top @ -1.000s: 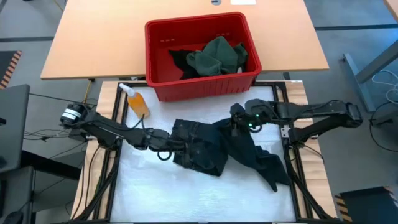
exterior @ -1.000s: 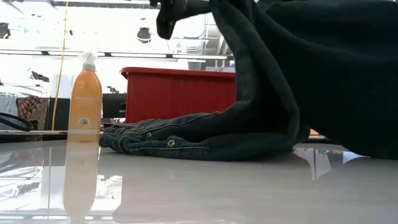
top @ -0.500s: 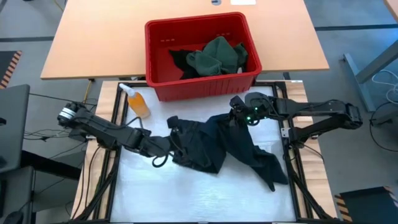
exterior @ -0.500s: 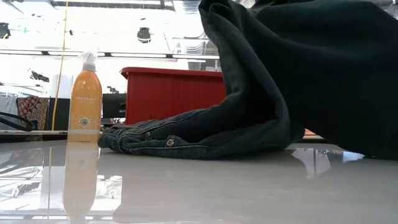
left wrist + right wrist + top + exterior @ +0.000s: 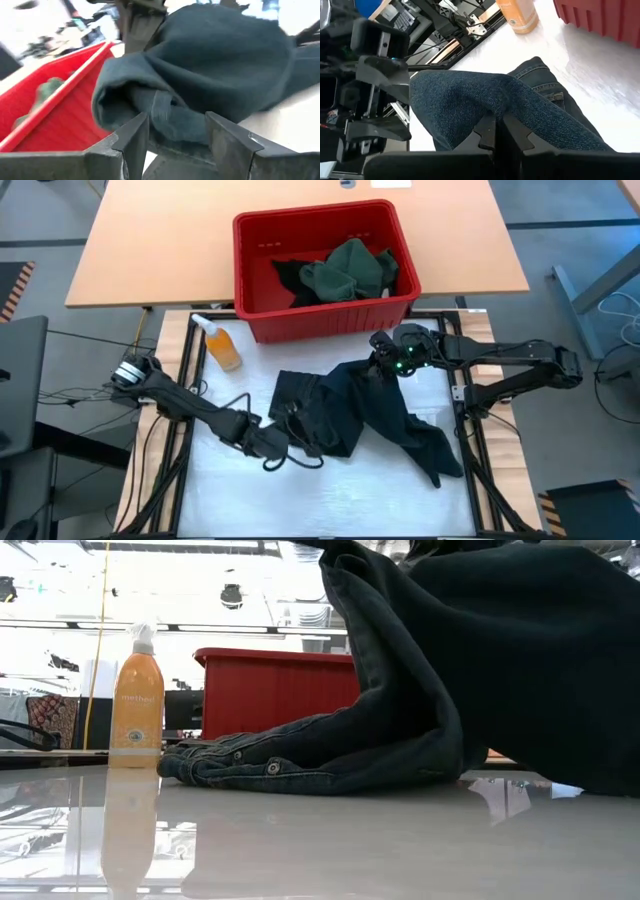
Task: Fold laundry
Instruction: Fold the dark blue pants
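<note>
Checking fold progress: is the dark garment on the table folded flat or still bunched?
Bunched. The dark garment lies crumpled, one part lifted by the right claw, shut on it.

Left claw [image 5: 292, 442] now nearer, higher

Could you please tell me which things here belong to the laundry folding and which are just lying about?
Part of the job:
- dark garment on the table, pinched by the right pincer
- green garments in the red bin
- left pincer, open

Lying about:
- red bin
- orange spray bottle
</note>
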Motion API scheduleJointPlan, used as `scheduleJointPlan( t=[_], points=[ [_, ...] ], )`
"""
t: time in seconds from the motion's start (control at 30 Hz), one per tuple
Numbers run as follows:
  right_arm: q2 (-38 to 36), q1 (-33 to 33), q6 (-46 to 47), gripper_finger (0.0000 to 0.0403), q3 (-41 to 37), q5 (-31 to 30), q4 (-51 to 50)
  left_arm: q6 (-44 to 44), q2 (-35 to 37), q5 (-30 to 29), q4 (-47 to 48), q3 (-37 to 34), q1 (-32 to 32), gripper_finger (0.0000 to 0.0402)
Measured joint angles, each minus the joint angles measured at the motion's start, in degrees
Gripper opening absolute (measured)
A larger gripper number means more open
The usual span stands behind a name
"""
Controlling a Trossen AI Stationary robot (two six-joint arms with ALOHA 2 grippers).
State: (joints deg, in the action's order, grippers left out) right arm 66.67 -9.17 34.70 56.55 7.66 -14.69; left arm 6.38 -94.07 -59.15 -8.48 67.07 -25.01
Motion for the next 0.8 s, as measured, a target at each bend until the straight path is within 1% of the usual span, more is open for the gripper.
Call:
scheduleJointPlan(
  t=[0.13, 0.23, 0.3, 0.4, 0.47, 0.57, 0.67, 0.8],
  points=[
    [0.0, 0.0, -0.29, 0.0031, 0.0, 0.12, 0.04, 0.14, -2.43, -11.25, -3.92, 0.54, -1.89, 0.0184],
    [0.0, 0.02, -0.5, 0.0031, 0.0, 1.25, 0.1, 3.86, -4.81, -17.2, -3.88, 3.26, -2.78, 0.0184],
    [0.0, 0.0, -0.56, 0.0033, 0.0, 1.29, 0.1, 8.09, -6.3, -17.39, -4.05, 5.91, -2.82, 0.0184],
    [-0.02, 0.0, -0.8, 0.0032, 0.0, 1.29, 0.15, 12.01, -8.7, -13.8, -4.14, 9.65, -2.77, 0.0184],
    [0.0, 0.0, -1.11, 0.0032, 0.0, 1.31, 0.17, 13.43, -10.23, -14.51, -3.69, 11.16, -2.69, 0.0184],
    [-0.02, 0.01, -1.11, 0.0033, 0.0, 1.31, 0.16, 15.03, -10.32, -17.11, -2.36, 11.96, -2.59, 0.0184],
    [-0.02, 0.0, -1.09, 0.0034, 0.01, 1.31, 0.19, 15.18, -10.15, -17.81, -1.14, 12.11, -2.33, 0.0184],
    [-0.02, 0.0, -1.07, 0.0034, 0.02, 1.31, 0.32, 14.8, -10.22, -16.42, 2.58, 12.04, -1.61, 0.0184]
  ],
)
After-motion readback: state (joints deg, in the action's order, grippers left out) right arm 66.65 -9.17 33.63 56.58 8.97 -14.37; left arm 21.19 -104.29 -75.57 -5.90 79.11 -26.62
